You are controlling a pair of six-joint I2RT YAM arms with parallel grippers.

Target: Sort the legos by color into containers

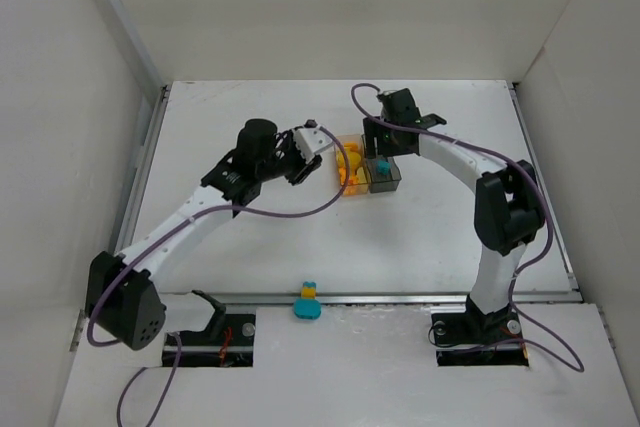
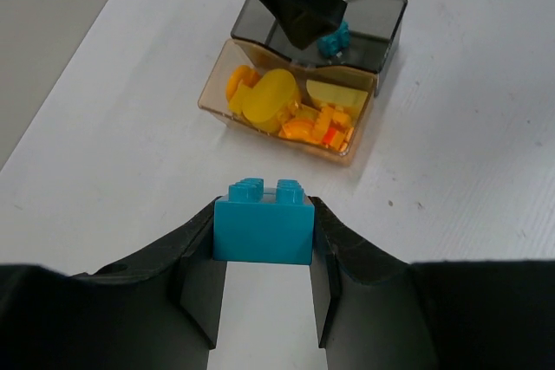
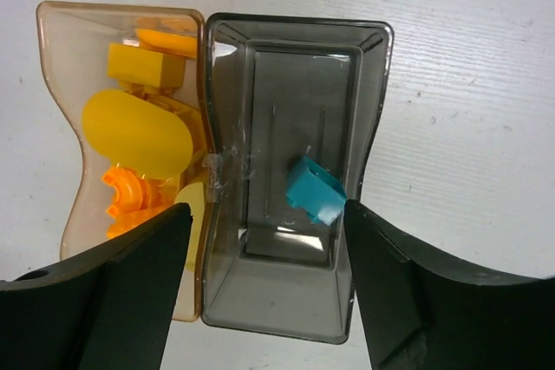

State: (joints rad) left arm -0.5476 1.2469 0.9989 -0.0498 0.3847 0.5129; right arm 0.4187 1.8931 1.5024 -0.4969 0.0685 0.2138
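My left gripper (image 2: 263, 253) is shut on a teal-blue lego brick (image 2: 263, 224), studs up, held above the table just short of the bins. In the top view this gripper (image 1: 312, 159) is left of the orange-amber bin (image 1: 343, 185). That bin (image 2: 215, 93) holds several yellow and orange legos (image 2: 269, 100). The smoky grey bin (image 2: 388, 19) holds one teal lego (image 2: 334, 38). My right gripper (image 3: 267, 253) is open over the grey bin (image 3: 380, 84), with the tilted teal lego (image 3: 315, 190) below it near the right finger. The orange bin (image 3: 54, 101) with its yellow pieces (image 3: 134, 132) lies to its left.
A teal piece with a yellow piece on it (image 1: 307, 304) sits on the near rail between the arm bases. White walls enclose the table (image 1: 250, 247) at the left, back and right. The right gripper (image 1: 383, 155) hangs lower than the left one, over the grey bin.
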